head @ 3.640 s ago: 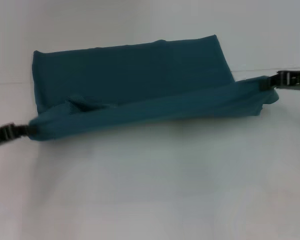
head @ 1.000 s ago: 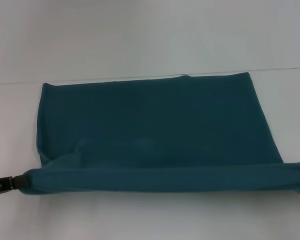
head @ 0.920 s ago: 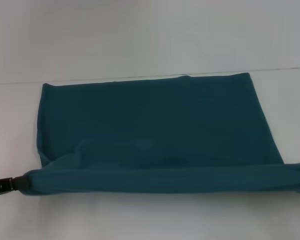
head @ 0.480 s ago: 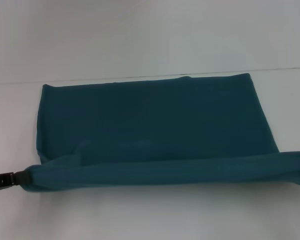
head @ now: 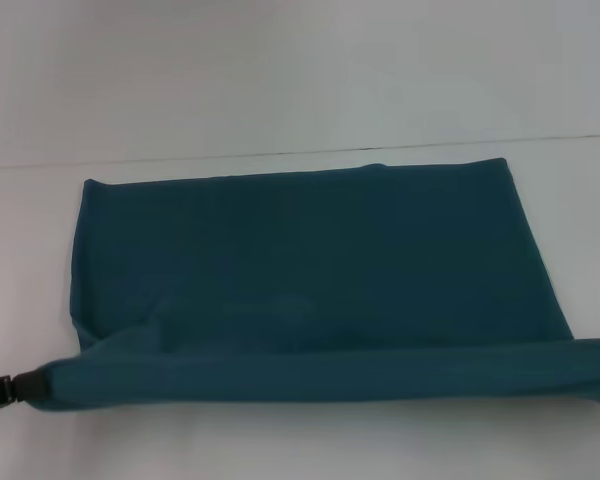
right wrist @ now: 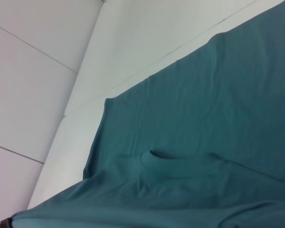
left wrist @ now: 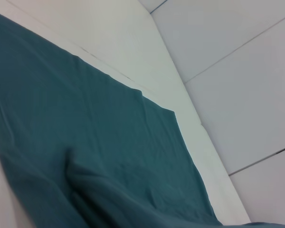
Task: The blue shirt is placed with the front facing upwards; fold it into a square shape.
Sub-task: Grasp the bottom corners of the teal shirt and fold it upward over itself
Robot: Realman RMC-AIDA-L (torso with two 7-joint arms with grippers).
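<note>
1. The shirt [head: 310, 270] lies on the white surface [head: 300, 80] as a wide teal rectangle, plain side up, no print showing. Its near edge is a thick rolled band running across the head view.

2. The left claw [head: 2, 392] grips the band's left corner at the frame edge, closed on the cloth. The right claw is out of the head view; the band's right end runs off the frame there, so it probably holds that corner, but its fingers cannot be told.

3. What has changed: a few seconds ago the band hung between both claws along the near edge of the shirt, with the cloth bunched and short. Since then it has been drawn toward the robot, and the shirt now lies longer and flatter. In the last half second the far edge has also slid slightly nearer.

4. A small raised pleat [right wrist: 154, 159] remains just behind the band near the left corner, seen in both wrist views.

5. Judgement: the pull has smoothed the panel. The shape is still an oblong, not a square, so a crosswise fold seems left to do once the band is laid down.
</note>
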